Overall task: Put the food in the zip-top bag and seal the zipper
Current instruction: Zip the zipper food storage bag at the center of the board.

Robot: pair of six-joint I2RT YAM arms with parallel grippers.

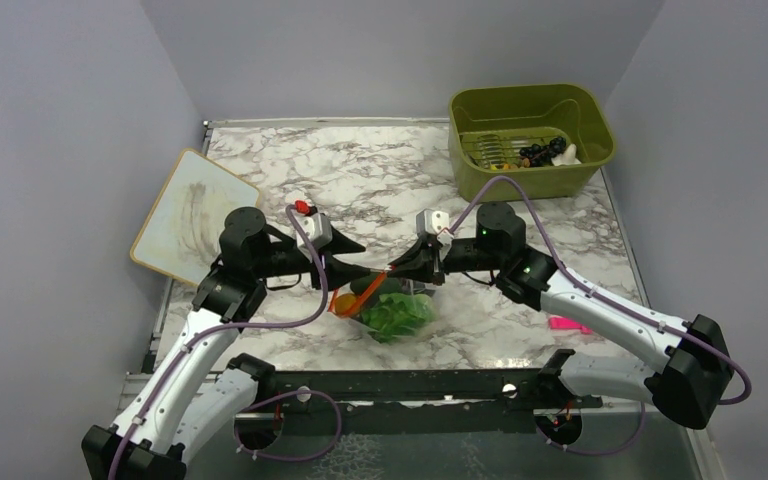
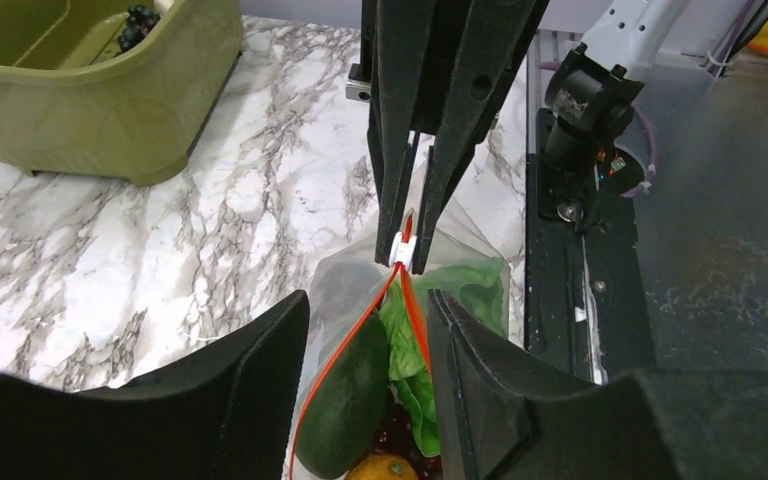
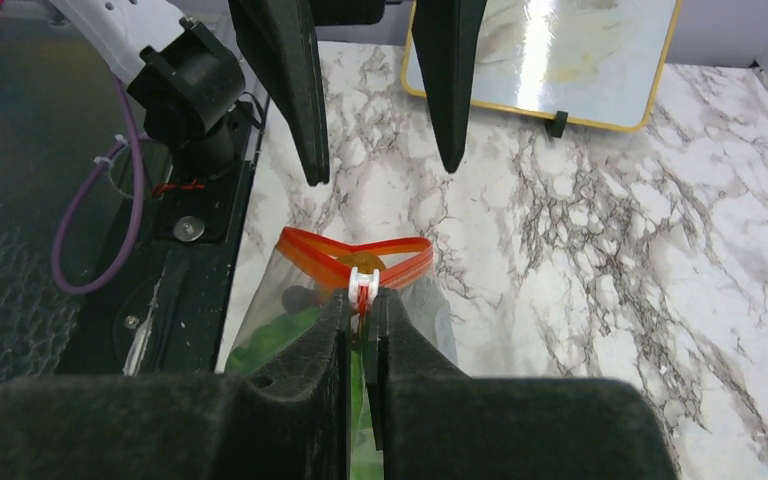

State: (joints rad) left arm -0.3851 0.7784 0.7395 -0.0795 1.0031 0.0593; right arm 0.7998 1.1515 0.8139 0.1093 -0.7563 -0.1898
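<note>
Grey walls closed in a marble bench (image 1: pixel 380 180) on three sides. An olive-green bin (image 1: pixel 520 95) sat in the far right corner with a dark beaded piece (image 1: pixel 538 154) and a white piece inside; they were too small to name. A yellow-rimmed board (image 1: pixel 192 215) lay tilted over the left edge. A small pink clip (image 1: pixel 567 324) lay near the right edge, well apart from everything else.

The clear bag (image 1: pixel 390 305) lay near the middle of the near edge, between the two arms. Through the plastic showed a leafy lettuce (image 2: pixel 460 285), a dark green piece (image 2: pixel 345 400) and an orange piece (image 2: pixel 385 468).

The right claw (image 3: pixel 361 300) was pinched closed on the white slider (image 3: pixel 361 285) of the zipper (image 3: pixel 305 245). From the slider the two orange-red strips spread apart in a V towards the left arm, so that part of the mouth was unsealed.

The left claw (image 2: pixel 368 305) stood about half open and gripped nothing. In the left wrist view the bag's open mouth lay between its fingers (image 2: pixel 240 400), and I could not tell whether they touched the plastic. Both claws met tip to tip over the bag, and the right arm's black fingers hid the slider's far side from the left wrist camera.
</note>
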